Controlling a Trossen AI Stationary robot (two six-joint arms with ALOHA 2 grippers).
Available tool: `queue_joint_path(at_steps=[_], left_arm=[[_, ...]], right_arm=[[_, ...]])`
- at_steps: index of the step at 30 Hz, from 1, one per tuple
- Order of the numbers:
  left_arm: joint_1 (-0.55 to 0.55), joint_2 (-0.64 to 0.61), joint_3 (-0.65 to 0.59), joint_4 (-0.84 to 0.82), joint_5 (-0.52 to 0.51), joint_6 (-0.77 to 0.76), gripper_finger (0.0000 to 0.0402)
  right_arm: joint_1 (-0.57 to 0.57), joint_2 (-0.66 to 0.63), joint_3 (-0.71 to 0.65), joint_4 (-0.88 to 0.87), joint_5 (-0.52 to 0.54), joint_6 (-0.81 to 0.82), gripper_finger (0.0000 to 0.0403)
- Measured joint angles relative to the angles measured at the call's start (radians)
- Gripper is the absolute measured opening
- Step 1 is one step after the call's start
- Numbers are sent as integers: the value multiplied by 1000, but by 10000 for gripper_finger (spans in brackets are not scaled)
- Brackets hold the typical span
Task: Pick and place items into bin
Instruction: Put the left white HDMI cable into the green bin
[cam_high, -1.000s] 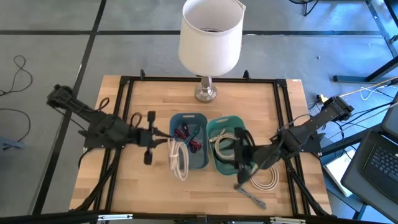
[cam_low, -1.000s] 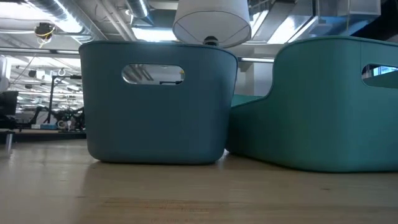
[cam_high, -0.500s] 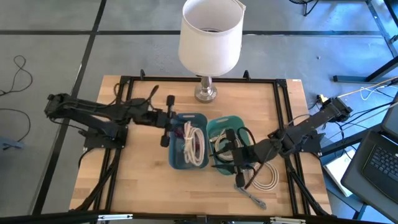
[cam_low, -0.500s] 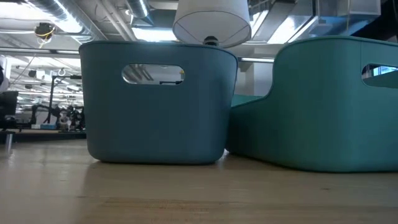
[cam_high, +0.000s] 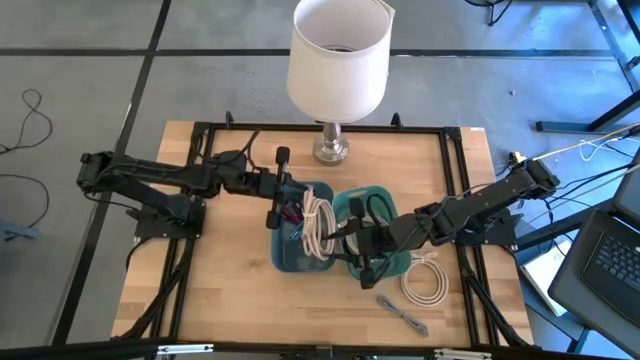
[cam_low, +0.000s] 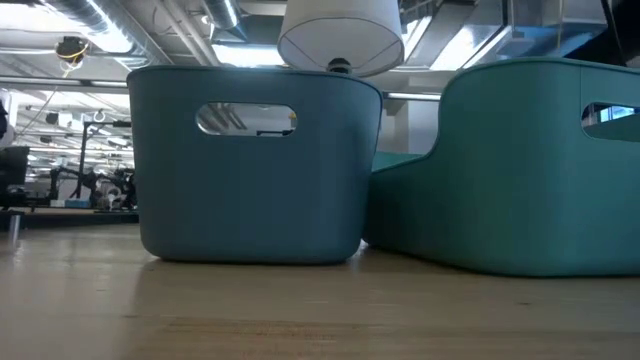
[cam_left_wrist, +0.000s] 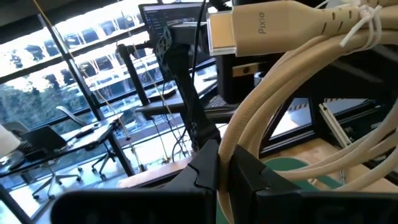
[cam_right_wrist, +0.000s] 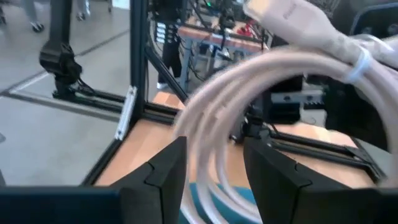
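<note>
The left gripper is pinching a coiled white cable above the blue plastic bin; the right gripper is part open and empty, reaching toward the same cable.

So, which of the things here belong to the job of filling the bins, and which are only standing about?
Part of the job:
left gripper, holding the first white cable
right gripper, empty, reaching toward the same cable
second white coil, on the table
grey strap
red pieces
blue bin
teal bin

Only standing about:
lamp
</note>
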Motion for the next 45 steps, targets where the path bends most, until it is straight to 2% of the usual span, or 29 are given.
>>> queue_joint_path(at_steps=[6,11,23,28,33,37,39,41,43,45], left_arm=[[0,0,0,2,25,-1,8],[-1,0,0,3,26,0,8],[-1,0,0,3,26,2,8],[-1,0,0,3,26,1,8],[-1,0,0,2,36,2,8],[-1,0,0,-1,40,0,8],[-1,0,0,-1,41,0,8],[-1,0,0,-1,43,0,8],[-1,0,0,-2,42,0,8],[0,0,0,-3,42,0,8]], right_arm=[[-25,20,0,56,-37,1,163],[-43,29,0,94,-125,46,163],[-61,31,0,114,-178,126,164],[-83,53,0,118,-182,130,187],[-104,77,0,134,-228,151,217],[-115,88,0,170,-255,149,224],[-115,89,0,179,-257,145,215],[-116,88,0,184,-257,145,189],[-116,88,0,181,-257,145,144],[-116,88,0,180,-257,132,83]])
